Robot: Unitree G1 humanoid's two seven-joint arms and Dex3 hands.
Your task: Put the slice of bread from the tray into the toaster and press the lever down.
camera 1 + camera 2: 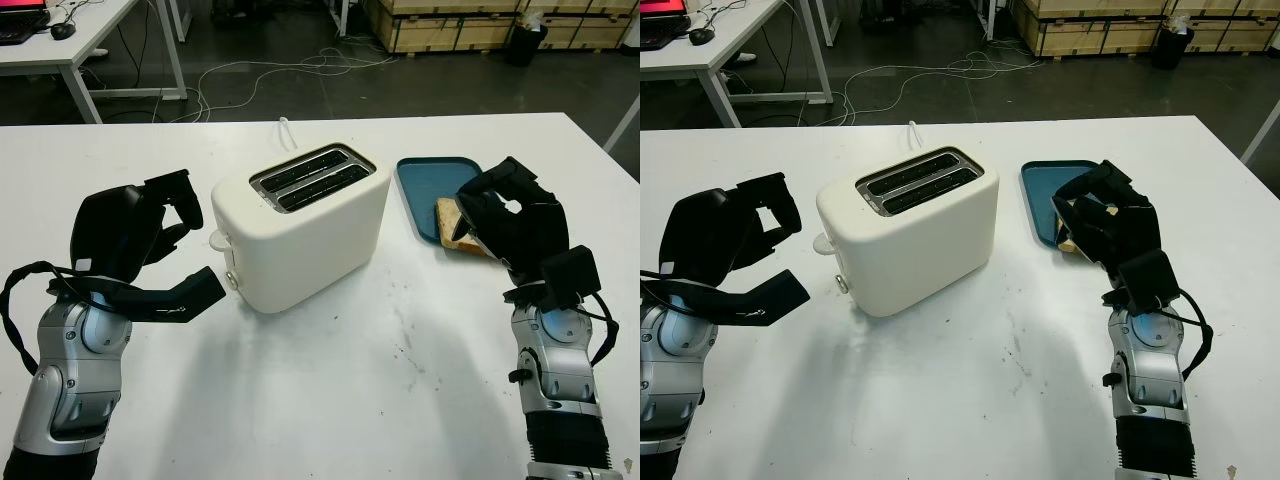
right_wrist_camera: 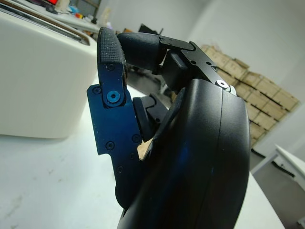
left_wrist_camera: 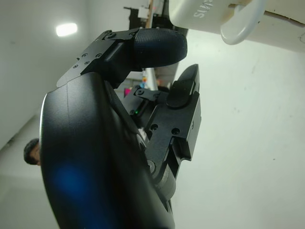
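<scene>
Bread slice (image 1: 452,228) lies in tray (image 1: 425,180) under right hand (image 1: 510,225), grasp unclear; left hand (image 1: 140,245) is held closed by toaster (image 1: 300,225).

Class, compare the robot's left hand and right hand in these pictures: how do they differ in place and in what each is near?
The left hand is beside the toaster, on its lever side; the right hand is over the near edge of the blue tray. The left hand is closed, near nothing to grasp; the right hand is well above the bread slice, grip unclear. Both are black, above the white table.
</scene>
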